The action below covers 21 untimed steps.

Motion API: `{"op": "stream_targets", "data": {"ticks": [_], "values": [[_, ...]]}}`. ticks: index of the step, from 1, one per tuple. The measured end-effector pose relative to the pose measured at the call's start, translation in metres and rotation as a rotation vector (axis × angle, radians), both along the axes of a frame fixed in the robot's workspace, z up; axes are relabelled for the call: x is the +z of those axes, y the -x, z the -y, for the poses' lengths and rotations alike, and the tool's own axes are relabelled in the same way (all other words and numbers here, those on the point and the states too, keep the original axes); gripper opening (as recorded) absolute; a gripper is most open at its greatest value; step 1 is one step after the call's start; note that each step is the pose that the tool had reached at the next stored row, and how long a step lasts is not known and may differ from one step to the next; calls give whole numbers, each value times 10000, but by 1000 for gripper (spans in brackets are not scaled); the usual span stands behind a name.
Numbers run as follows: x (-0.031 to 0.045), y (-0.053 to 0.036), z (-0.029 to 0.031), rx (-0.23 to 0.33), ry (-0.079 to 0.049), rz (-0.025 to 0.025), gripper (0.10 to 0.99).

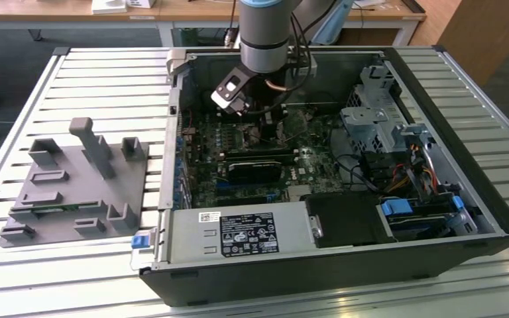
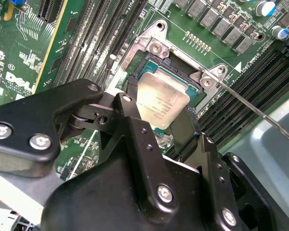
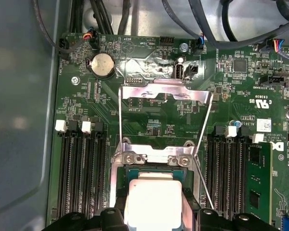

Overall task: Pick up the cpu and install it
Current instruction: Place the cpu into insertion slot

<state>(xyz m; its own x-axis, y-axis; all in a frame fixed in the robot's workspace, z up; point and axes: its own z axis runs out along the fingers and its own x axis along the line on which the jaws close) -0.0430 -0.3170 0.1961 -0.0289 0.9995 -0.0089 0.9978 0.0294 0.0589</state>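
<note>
Gripper [image 2: 156, 109] is clamped on the cpu [image 2: 163, 96], fingers [image 2: 129, 109] squeezing two opposite edges. The chip's right at the open socket [image 2: 154, 48] on the motherboard [image 2: 33, 53] inside the computer case [image 1: 489, 199], can't tell if it's fully seated. Load plate [image 3: 164, 94] is flipped up, lever [image 2: 260, 115] sticking out to the side

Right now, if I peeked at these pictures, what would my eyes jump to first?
The cpu, a shiny silver square chip, is pinched between the fingers of the black gripper, right at the silver metal socket frame on the green motherboard. In the exterior view, the grey robot arm dips into a big black open computer case.
</note>
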Motion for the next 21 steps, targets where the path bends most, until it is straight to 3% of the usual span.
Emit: {"op": "stream_targets", "data": {"ticks": [11, 14, 15, 21], "values": [[-18, 0, 0, -4, -4, 4, 525], [-20, 0, -1, -4, -5, 3, 537], [-18, 1, 0, -4, 0, 0, 600], [-16, 1, 0, -5, -1, 0, 600]]}}
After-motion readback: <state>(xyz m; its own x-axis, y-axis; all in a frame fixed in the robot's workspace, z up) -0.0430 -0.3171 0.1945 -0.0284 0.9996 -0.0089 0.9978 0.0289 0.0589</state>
